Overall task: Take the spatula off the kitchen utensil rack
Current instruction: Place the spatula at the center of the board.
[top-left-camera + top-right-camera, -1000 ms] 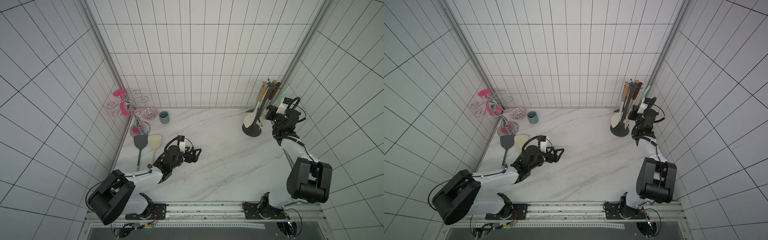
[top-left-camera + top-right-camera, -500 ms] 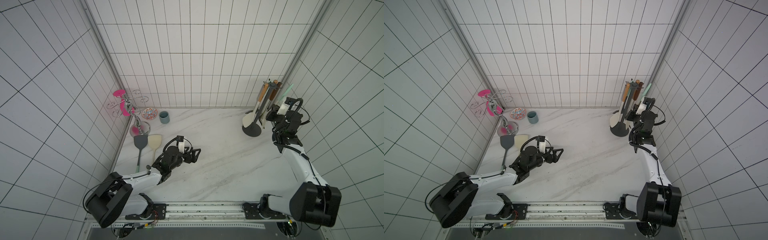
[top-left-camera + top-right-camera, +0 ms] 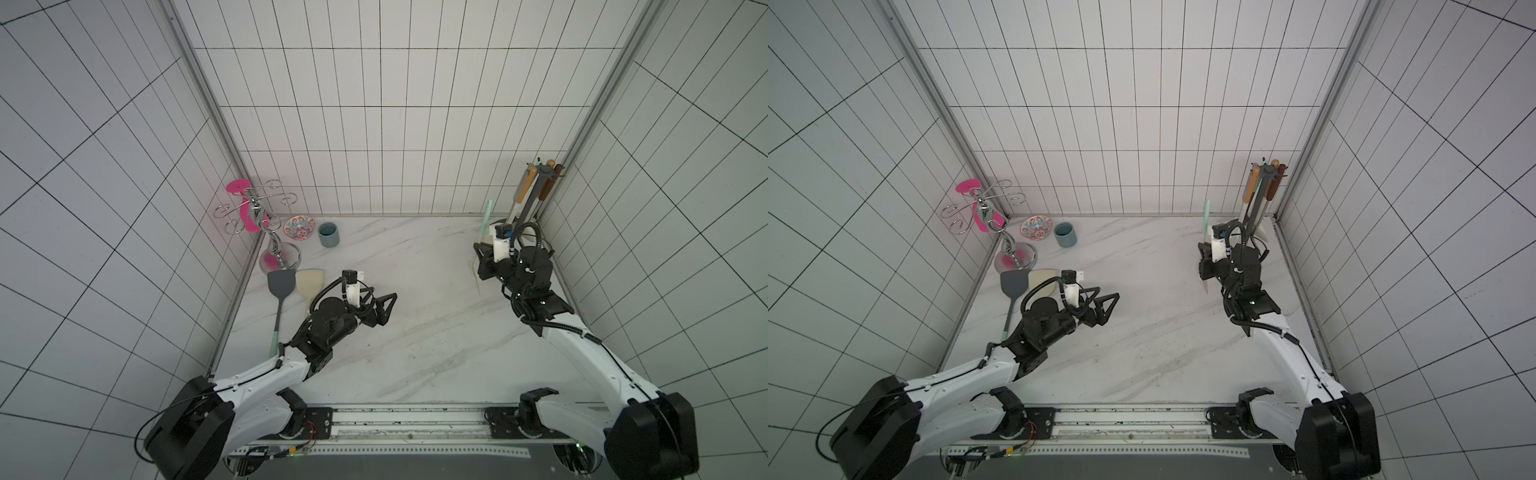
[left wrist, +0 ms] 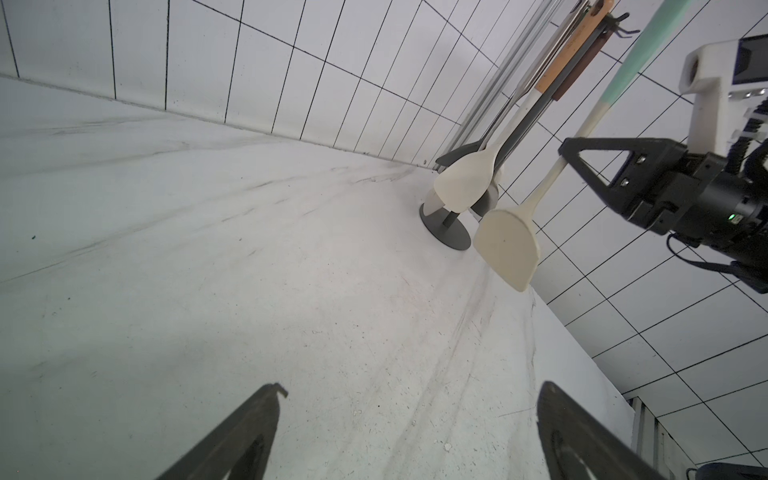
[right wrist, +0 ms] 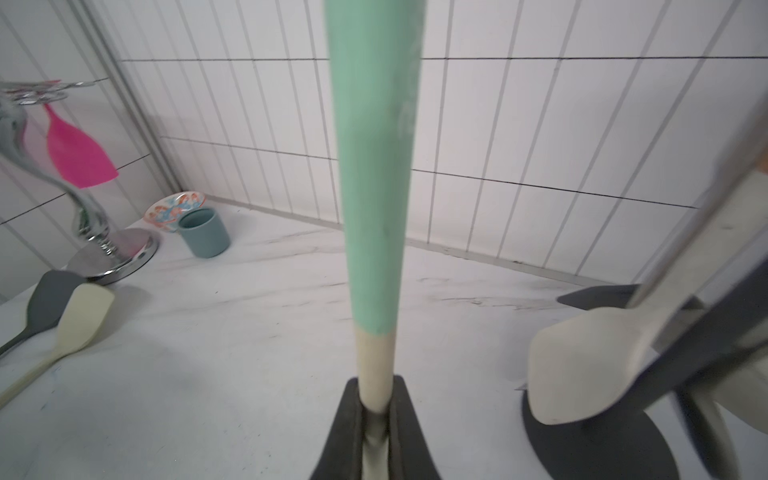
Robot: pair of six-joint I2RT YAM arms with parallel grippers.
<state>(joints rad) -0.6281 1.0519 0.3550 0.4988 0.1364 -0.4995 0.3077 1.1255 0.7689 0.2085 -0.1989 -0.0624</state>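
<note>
Right tool [image 3: 478, 261] clenches the neck of the spatula [image 3: 486, 212], its two dark fingers [image 5: 348, 419] pressed against the cream shaft just below the mint-green handle, as the right wrist view shows. The spatula stands nearly upright in the grip, handle up and cream blade [image 4: 507, 246] down, low over the white marble desk [image 3: 415, 332]; whether the blade's edge touches the surface cannot be told.

The spatula hangs on none of the hooks of the kitchen utensil rack [image 3: 530, 203]. In both top views it stands just beside the dark grey pole, on the side toward the middle of the desk, with a clear gap between its handle and the ring of hooks at the top. The rack stands in the far right corner, its round base [image 4: 447, 233] flat on the desk, with a cream spoon [image 4: 465, 183] and wooden-handled utensils [image 3: 1250, 187] hanging from it.

Left tool [image 3: 384, 309] hovers released and grasping nothing over the desk's left half, fingers spread wide and pointed toward the rack. Behind it a grey spatula [image 3: 279, 286] and a cream spatula [image 3: 309, 282] lie side by side on the desk, near a chrome stand [image 3: 266, 220] bearing a pink utensil [image 3: 239, 187], a patterned bowl [image 3: 298, 227] and a blue-grey cup [image 3: 328, 234].
</note>
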